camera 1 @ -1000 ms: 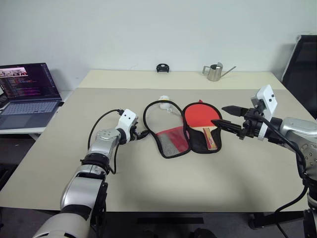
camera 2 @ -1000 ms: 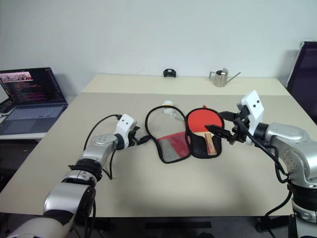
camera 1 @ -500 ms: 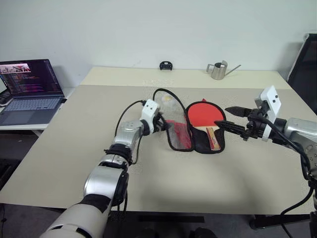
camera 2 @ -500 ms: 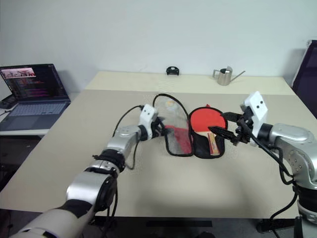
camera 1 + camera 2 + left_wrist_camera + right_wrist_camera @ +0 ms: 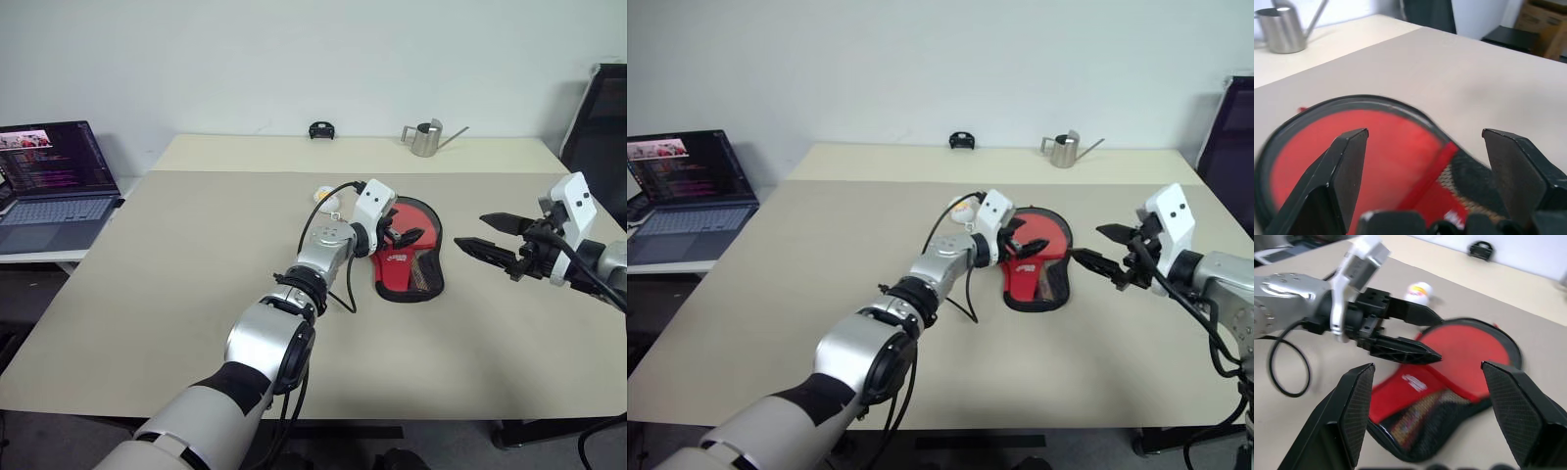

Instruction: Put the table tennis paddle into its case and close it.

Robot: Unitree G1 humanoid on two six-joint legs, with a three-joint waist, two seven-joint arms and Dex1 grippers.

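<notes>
Over the case (image 5: 409,262) the left gripper (image 5: 406,235) reached level, fingers spread and empty; the right gripper (image 5: 482,235) hovered beside it, also spread.

- Case (image 5: 409,257): folded shut, red logo face up, black zipper edge, mesh end toward 6 o'clock, flat at table centre.
- Paddle: inside, red blade visible through the clear window.
</notes>
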